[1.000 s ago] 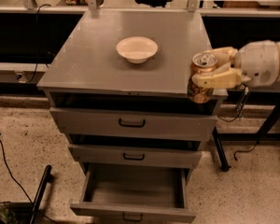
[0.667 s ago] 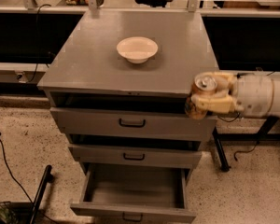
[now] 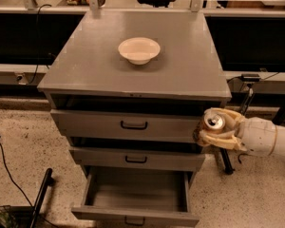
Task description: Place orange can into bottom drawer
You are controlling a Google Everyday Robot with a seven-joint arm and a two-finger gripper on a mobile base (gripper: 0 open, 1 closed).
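One orange can (image 3: 213, 122) sits pinched in my gripper (image 3: 212, 131), now down from top-edge height to just right of the cabinet (image 3: 133, 75), level with its top drawer (image 3: 95, 122). The bottom drawer (image 3: 137, 194) stands open; I judge more descent remains.

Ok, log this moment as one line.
tool: shut on orange can, off right front corner of cabinet | bottom drawer: open, empty | bowl: on cabinet top | can not yet in drawer
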